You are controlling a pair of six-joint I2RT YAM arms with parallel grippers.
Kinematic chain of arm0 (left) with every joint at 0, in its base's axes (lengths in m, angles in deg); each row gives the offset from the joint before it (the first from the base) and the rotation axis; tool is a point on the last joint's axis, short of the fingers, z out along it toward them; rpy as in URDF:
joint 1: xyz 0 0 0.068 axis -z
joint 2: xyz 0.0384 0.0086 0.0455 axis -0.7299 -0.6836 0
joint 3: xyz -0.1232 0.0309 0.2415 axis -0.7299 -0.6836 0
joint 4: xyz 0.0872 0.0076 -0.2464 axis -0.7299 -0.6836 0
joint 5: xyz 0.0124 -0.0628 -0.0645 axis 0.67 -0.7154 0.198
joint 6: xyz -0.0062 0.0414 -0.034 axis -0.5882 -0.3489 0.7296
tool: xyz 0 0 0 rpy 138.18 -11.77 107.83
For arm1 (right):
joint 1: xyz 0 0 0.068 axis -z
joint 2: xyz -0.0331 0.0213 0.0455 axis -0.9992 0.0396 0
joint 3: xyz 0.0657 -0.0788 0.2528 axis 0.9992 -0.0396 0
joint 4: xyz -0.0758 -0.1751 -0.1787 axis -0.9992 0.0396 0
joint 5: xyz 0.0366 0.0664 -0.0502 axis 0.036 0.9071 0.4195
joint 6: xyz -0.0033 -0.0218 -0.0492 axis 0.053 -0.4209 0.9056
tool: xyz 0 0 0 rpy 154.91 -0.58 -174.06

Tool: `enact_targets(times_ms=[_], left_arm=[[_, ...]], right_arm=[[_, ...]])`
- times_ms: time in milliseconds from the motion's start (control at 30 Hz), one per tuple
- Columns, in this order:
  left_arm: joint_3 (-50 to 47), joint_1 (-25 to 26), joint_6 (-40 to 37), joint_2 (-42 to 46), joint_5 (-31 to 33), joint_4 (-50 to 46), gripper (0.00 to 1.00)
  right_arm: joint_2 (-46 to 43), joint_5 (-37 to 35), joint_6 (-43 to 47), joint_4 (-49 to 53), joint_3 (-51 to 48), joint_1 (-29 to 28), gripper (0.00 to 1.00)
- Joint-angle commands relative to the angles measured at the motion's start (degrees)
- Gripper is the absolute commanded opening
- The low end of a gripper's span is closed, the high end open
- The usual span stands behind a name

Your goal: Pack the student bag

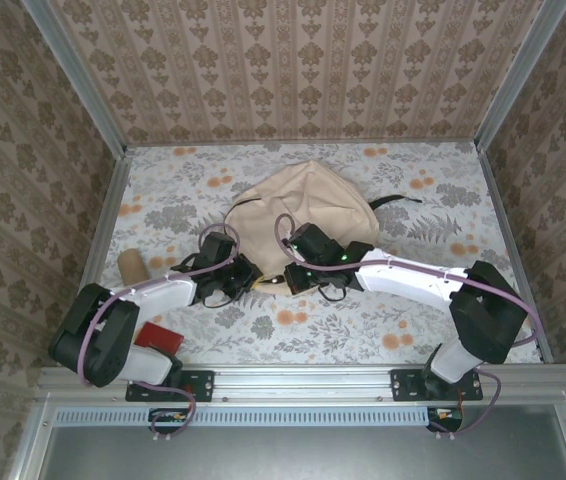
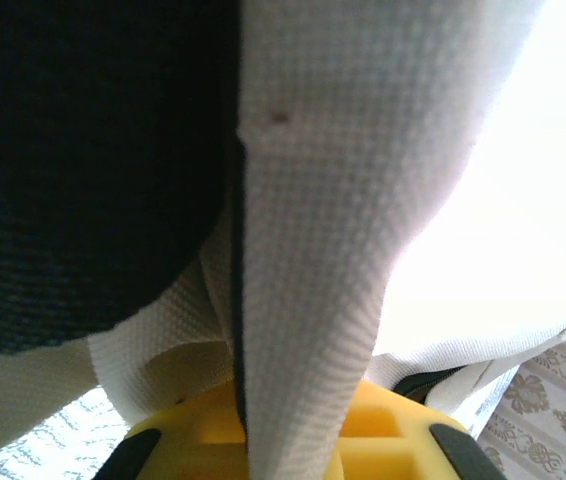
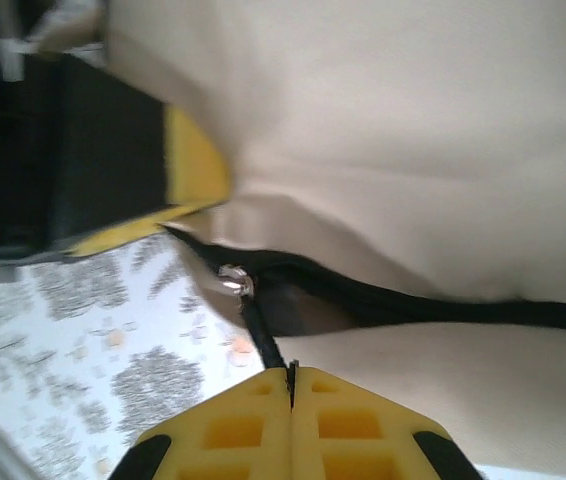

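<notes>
The student bag (image 1: 308, 205), a beige soft backpack, lies in the middle of the floral table. Both grippers meet at its near edge. My left gripper (image 1: 247, 278) is shut on a fold of the bag's cream fabric (image 2: 313, 250), which runs up from between the yellow jaws of my left gripper (image 2: 288, 445). My right gripper (image 3: 291, 385) is shut on the black zipper pull (image 3: 266, 342), just below the metal slider (image 3: 233, 282). The dark zipper line (image 3: 433, 305) runs right across the bag (image 3: 413, 120), gaping slightly. My right gripper (image 1: 290, 276) sits beside the left one.
A tan cylinder (image 1: 133, 265) stands left of the left arm, and a red object (image 1: 159, 336) lies by its base. A black strap (image 1: 395, 200) trails from the bag's right side. Patterned walls enclose the table on three sides.
</notes>
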Motion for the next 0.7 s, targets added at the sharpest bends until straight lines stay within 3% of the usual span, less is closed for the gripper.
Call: enact_targets(times_ms=[0,533,667], left_arm=[[-2.4,-1.5,-2.2,-1.3,6.6,-6.2,0.00],[-3.4,-2.5,-3.0,1.3,5.8,-6.9,0.00],[-3.6,-2.8,-3.5,3.6,5.7,-8.6,0.00]], right_arm=[[-0.2,-12.5,-3.6,10.0,-0.1,1.5,0.00],[4.5,-31.8,-10.1,22.5,6.7,2.7,0.00],[5.5,-33.3,-10.9,24.4,8.0,3.1,0.00]])
